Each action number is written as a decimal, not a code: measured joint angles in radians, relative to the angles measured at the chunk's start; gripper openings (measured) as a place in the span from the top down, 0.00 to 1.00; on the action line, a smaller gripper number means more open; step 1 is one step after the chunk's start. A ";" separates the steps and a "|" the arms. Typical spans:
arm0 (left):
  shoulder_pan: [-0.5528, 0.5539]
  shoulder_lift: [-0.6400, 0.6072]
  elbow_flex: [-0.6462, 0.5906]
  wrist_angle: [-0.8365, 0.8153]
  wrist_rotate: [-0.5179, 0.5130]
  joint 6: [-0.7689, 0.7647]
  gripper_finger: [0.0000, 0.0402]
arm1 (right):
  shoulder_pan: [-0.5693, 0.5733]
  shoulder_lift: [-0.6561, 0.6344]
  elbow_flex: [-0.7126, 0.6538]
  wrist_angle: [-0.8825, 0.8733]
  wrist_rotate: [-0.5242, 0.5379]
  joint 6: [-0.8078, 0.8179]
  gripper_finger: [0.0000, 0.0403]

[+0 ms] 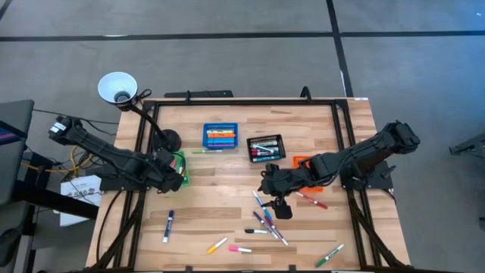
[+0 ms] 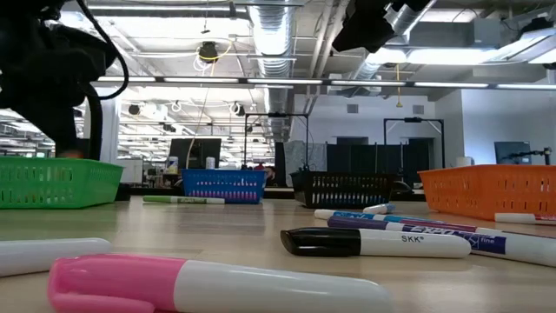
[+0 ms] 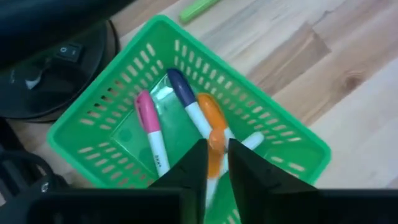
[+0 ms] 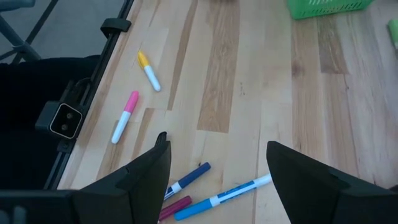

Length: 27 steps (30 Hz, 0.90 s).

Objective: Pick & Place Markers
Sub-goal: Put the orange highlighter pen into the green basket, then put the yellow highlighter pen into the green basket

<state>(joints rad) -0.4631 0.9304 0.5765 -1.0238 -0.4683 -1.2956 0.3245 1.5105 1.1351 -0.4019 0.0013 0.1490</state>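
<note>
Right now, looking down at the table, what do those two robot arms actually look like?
Both are dark, nearly black, built from chunky jointed segments. The left arm has loose cables by its base, some yellow. The right arm looks the same. Each ends in an end effector with two flat, wedge-shaped black fingers, as on the right end effector and the left end effector.

Bright even overhead light; soft shadows, nearest marker (image 2: 208, 285) blurred

The orange marker (image 3: 213, 134) runs out of sight behind the left fingers (image 3: 193, 174). At three o'clock in the low view, the orange bin (image 2: 495, 191) is cut off.
</note>
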 joint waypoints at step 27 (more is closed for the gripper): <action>-0.163 0.385 0.175 1.085 0.214 0.458 0.80 | -0.023 0.000 0.000 0.000 0.000 0.000 0.37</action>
<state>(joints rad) -0.6262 1.3158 0.7510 0.0614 -0.2539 -0.8376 0.3012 1.5108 1.1351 -0.4023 0.0010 0.1493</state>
